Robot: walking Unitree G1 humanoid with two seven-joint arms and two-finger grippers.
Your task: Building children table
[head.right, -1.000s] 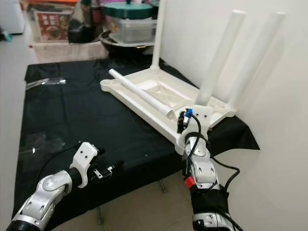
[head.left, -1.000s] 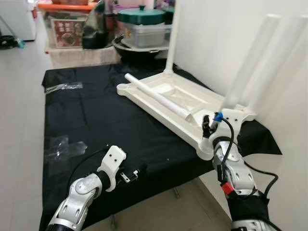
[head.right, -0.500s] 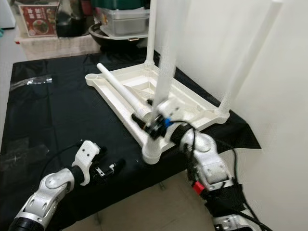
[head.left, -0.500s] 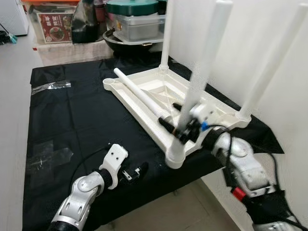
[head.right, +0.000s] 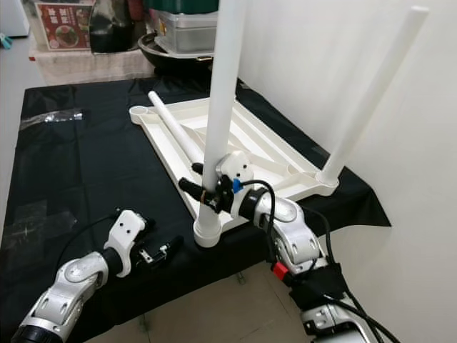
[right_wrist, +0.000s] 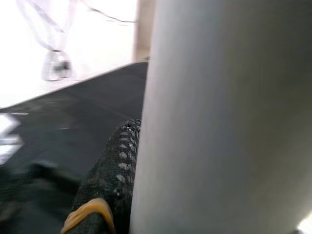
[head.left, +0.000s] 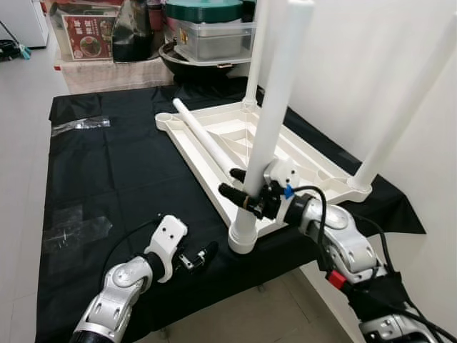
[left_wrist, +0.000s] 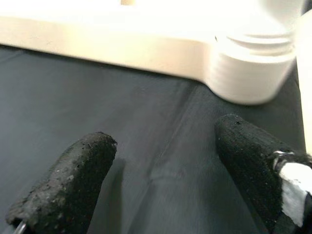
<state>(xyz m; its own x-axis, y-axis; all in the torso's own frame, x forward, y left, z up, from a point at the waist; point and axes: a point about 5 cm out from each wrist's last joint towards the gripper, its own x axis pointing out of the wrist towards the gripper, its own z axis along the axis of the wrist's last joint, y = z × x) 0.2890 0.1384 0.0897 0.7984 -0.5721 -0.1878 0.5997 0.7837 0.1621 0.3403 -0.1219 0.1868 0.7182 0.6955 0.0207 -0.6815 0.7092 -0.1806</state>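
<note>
A white children's table top (head.left: 196, 168) lies upside down on a black cloth (head.left: 114, 171). White legs stand up from its far corner (head.left: 251, 78) and its right corner (head.left: 400, 114). A third leg (head.left: 275, 100) stands in the near corner socket (head.left: 243, 239), and my right gripper (head.left: 230, 182) is shut on it low down, one finger (right_wrist: 114, 170) pressed against the tube. A loose leg (head.left: 203, 136) lies along the top. My left gripper (head.left: 203, 256) rests open on the cloth just short of that socket (left_wrist: 253, 73), holding nothing.
Clear plastic wrappers (head.left: 78, 127) (head.left: 71, 229) lie on the cloth at the left. Boxes and a green-lidded pot (head.left: 207, 28) crowd the back. A white wall (head.left: 357, 57) runs close along the right. The cloth's front edge (head.left: 235, 275) is just below my grippers.
The view has shifted. The leg in my right gripper, blurred half a second ago, already stood in the near corner socket then. My left gripper has barely moved.
</note>
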